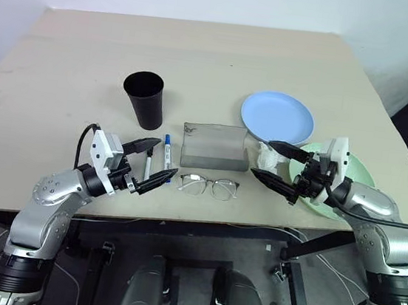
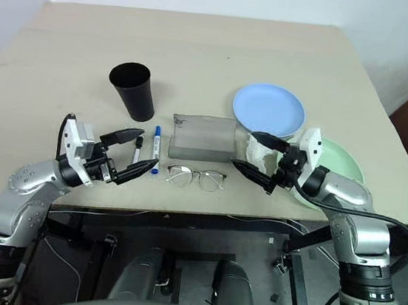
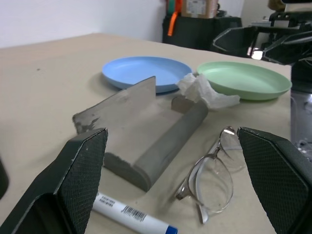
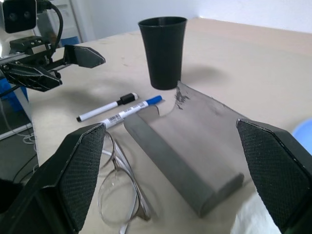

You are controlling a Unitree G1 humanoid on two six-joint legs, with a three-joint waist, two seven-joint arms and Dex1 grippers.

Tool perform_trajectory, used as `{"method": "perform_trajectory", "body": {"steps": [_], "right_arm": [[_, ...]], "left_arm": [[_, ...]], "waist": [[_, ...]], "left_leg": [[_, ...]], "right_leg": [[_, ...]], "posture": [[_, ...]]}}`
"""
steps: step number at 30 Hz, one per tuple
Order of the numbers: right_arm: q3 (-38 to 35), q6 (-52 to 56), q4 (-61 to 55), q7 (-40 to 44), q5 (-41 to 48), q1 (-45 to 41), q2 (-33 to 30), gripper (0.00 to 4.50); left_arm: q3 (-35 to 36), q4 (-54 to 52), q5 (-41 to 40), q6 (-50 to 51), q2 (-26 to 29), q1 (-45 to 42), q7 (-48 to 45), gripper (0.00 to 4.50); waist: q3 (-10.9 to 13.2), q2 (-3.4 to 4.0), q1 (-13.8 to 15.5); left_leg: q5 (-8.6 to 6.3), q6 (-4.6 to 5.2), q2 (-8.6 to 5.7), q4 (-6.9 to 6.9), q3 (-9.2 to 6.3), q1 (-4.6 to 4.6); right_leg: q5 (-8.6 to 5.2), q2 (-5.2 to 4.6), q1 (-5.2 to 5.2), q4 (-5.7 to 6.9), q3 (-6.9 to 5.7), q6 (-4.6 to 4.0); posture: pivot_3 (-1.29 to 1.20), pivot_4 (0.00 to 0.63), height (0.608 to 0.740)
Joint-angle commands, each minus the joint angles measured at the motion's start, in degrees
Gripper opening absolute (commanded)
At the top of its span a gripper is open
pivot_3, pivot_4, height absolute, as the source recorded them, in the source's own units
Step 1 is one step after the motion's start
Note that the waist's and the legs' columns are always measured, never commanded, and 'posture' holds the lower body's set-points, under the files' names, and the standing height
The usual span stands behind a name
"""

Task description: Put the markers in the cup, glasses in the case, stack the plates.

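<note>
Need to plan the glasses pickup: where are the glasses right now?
In the left eye view the glasses lie folded on the table near its front edge, just in front of the grey case, right of the markers.

green plate (image 1: 354, 171) partly hidden behind right pincer (image 1: 277, 164), blue-capped marker (image 3: 130, 215) cut off by frame edge

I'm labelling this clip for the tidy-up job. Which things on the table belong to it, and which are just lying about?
Belongs to the job:
- markers
- black cup
- glasses
- grey case, lid open
- blue plate
- green plate

Just lying about:
- crumpled white tissue, between the case and the green plate
</note>
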Motion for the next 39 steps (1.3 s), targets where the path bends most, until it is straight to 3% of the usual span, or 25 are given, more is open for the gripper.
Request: {"method": "perform_trajectory", "body": {"steps": [1,12,23,32,39], "right_arm": [[-0.31,-1.08,0.23,0.85,-0.52,-1.31,-0.29,4.5],[-3.12,0.6,-0.84,0.61,0.0,-1.02,-2.37,4.5],[-7.37,9.68,-4.3,-1.76,2.14,1.8,-8.07,4.5],[-9.25,17.8,-7.4,-3.88,0.87,8.69,-16.04,4.5],[-7.09,17.73,-7.97,-5.02,-3.13,11.91,-17.82,4.5]], "left_arm": [[1.27,-0.77,0.63,-2.69,-0.02,0.44,-0.27,4.46],[-0.49,1.34,1.57,-5.14,-1.94,-0.99,-0.87,4.46],[-4.23,0.17,1.6,-2.49,-3.16,-4.03,-0.82,4.46],[-7.43,6.69,3.87,-2.52,-3.07,-7.9,-4.79,4.46],[-10.45,10.17,8.62,-3.85,-3.69,-9.85,-4.33,4.46]], "waist": [[0.0,0.0,-0.06],[0.0,0.0,-0.07],[0.0,0.0,-0.08],[-0.01,0.0,-0.06],[-0.01,-0.01,-0.08]], "left_leg": [[0.0,0.0,0.0,0.01,0.0,0.0],[0.0,0.0,0.0,0.05,0.05,-0.03],[0.01,0.01,0.01,0.11,0.06,-0.03],[0.01,0.02,0.01,0.16,0.05,-0.02],[0.01,0.02,0.01,0.2,0.04,-0.03]], "right_leg": [[0.0,0.0,0.0,0.0,0.0,0.0],[0.01,0.01,-0.02,0.04,0.01,0.01],[0.01,0.01,0.0,0.1,0.03,0.01],[0.0,0.02,0.02,0.14,0.04,0.02],[0.0,0.03,0.04,0.18,0.05,0.03]], "posture": [[0.0,0.15,0.701],[0.0,0.15,0.701],[0.0,0.15,0.701],[0.0,0.15,0.701],[0.0,0.15,0.701]]}}
